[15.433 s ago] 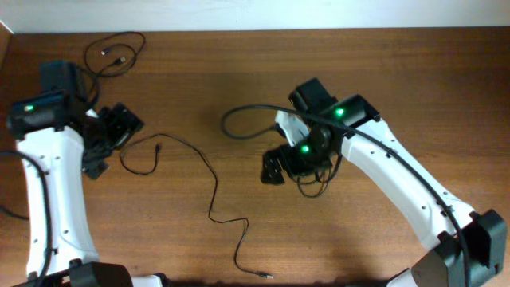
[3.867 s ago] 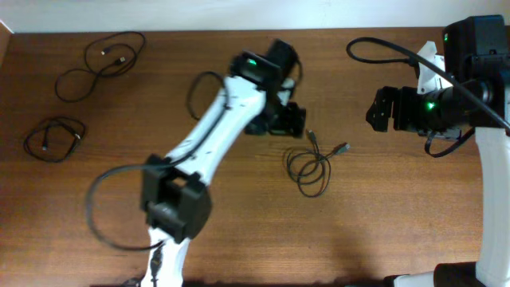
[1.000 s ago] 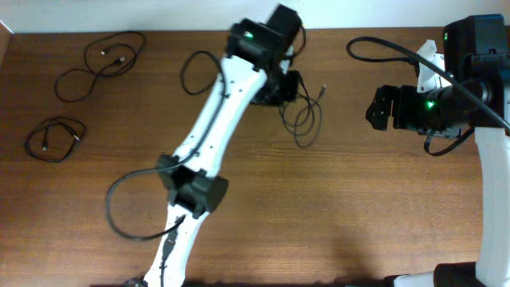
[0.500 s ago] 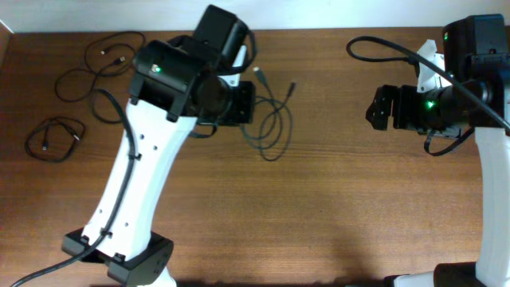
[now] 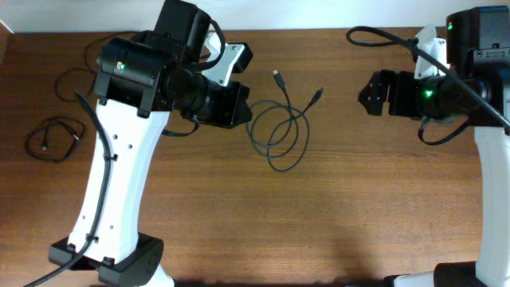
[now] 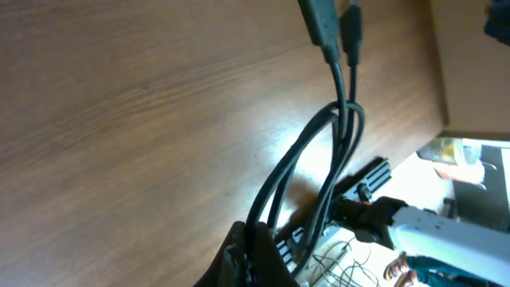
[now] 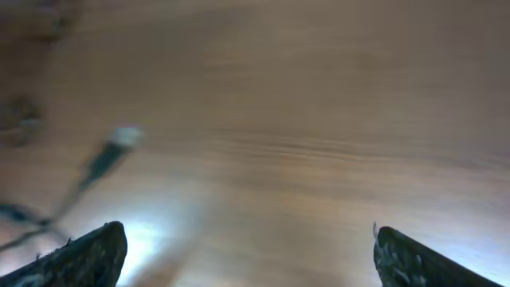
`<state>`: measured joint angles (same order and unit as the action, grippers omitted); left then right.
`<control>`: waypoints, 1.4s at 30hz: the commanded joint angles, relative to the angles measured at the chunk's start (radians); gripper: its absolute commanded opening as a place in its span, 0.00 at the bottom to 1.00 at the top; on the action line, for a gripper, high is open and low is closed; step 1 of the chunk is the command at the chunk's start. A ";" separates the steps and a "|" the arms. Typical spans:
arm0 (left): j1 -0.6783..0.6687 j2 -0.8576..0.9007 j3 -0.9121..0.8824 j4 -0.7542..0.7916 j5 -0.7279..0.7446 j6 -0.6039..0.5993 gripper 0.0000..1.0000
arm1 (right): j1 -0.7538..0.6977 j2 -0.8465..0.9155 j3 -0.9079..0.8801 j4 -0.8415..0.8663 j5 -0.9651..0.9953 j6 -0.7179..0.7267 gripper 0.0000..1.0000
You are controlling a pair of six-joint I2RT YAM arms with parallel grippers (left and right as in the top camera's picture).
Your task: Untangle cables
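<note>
Black and thin, the cable [image 5: 280, 131] looks limp, light and likely slippery; your left pincer [image 5: 239, 104] is clamped on its loops near the middle of the desk's [image 5: 335, 207] far edge. Take strands, never the plugs [image 5: 277, 76]. Your right pincer [image 5: 368, 92] stands wide, empty.

Overhead top-down — close wrist views, cables [image 6: 321, 28] shared
</note>
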<state>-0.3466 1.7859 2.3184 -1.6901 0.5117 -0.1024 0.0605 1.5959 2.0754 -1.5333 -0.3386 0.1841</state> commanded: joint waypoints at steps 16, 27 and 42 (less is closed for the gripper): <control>-0.004 -0.026 -0.008 0.086 0.248 0.020 0.00 | 0.269 0.170 -0.001 -0.101 0.236 0.174 0.99; 0.117 -0.028 -0.014 0.002 -0.501 -0.254 0.00 | 0.082 0.189 -0.001 -0.166 0.456 0.251 0.98; 0.191 -0.028 -0.134 0.002 -0.369 -0.263 0.08 | -0.007 0.190 -0.001 -0.153 0.241 0.142 0.98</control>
<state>-0.1345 1.7782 2.2284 -1.6863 0.1032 -0.3611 0.0494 1.7874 2.0762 -1.6928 -0.0937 0.3447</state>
